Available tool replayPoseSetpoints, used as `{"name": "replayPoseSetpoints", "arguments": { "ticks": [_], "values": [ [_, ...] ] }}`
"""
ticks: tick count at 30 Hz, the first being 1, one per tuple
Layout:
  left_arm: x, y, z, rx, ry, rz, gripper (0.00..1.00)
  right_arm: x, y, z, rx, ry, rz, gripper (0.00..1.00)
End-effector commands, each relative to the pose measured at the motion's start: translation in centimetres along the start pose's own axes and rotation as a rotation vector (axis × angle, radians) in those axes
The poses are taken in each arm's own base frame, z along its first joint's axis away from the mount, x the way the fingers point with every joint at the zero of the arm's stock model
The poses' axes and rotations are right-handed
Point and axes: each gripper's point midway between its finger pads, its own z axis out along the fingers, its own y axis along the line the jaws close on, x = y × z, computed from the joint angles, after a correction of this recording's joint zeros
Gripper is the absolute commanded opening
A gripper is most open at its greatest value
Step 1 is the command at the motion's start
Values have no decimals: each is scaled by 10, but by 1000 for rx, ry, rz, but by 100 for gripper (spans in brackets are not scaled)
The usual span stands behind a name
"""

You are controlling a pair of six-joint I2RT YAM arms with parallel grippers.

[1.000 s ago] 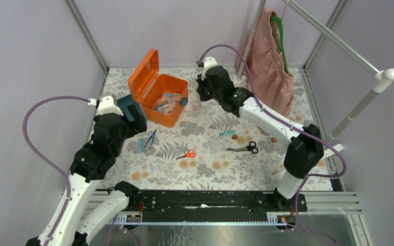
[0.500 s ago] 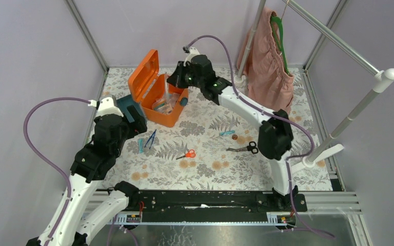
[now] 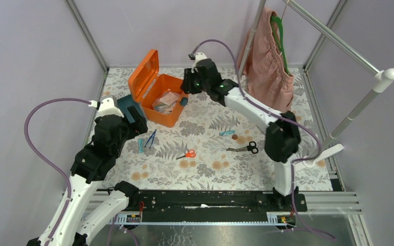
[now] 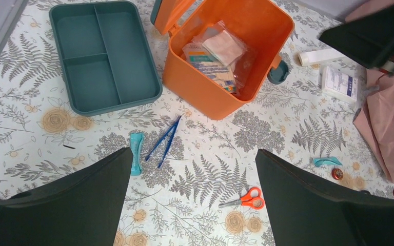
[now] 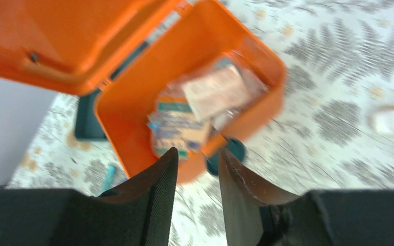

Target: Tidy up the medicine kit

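Left gripper [image 4: 194, 151] is seen spread to full width, nothing between its fingers. The medicine kit [image 4: 205, 97] is noted ahead of it on the floral table [image 4: 287, 133], lid raised, with clear packets [image 4: 216, 50] piled inside. The teal insert tray [image 4: 128, 61] lies ahead and to the left, touching or just beside the kit. Blue tweezers [image 4: 165, 141] and a teal clip [image 4: 136, 159] are recorded just ahead of the left finger, and orange scissors [image 4: 246, 197] between the fingers, nearer the right one. Right gripper [image 5: 197, 151] is held above the kit's front wall, fingers parted by a narrow gap and nothing grasped; the kit's teal latch [image 5: 234, 149] is seen just beneath the fingertips.
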Motion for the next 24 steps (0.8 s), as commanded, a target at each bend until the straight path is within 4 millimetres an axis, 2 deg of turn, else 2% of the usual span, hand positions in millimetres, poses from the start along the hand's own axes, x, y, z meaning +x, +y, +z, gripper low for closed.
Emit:
{"name": "replayPoseSetpoints", "arguments": {
  "ticks": [1,4,5,6,9,12,14,18,24],
  "values": [
    [6,-16,7,75,21,20,99,-38,-34,-86,159,-103,-140,45],
    [10,-30,10,145,41,15,99,-5,-71,-120,287,-13,-187,53],
    [11,-34,11,161,42,12,99,0,-82,-132,324,3,-196,55],
    [11,-37,13,170,42,5,99,15,-95,-142,362,40,-201,57],
    [13,-43,18,188,52,-6,99,40,-126,-171,462,95,-198,62],
    [15,-47,23,194,68,-12,99,58,-149,-186,522,115,-167,65],
    [17,-49,25,195,73,-20,99,68,-160,-185,528,134,-137,66],
    [15,-49,25,192,69,-32,99,81,-183,-169,564,186,-103,70],
    [13,-39,17,162,50,-33,99,73,-218,-132,607,179,-11,82]
  ]
}}
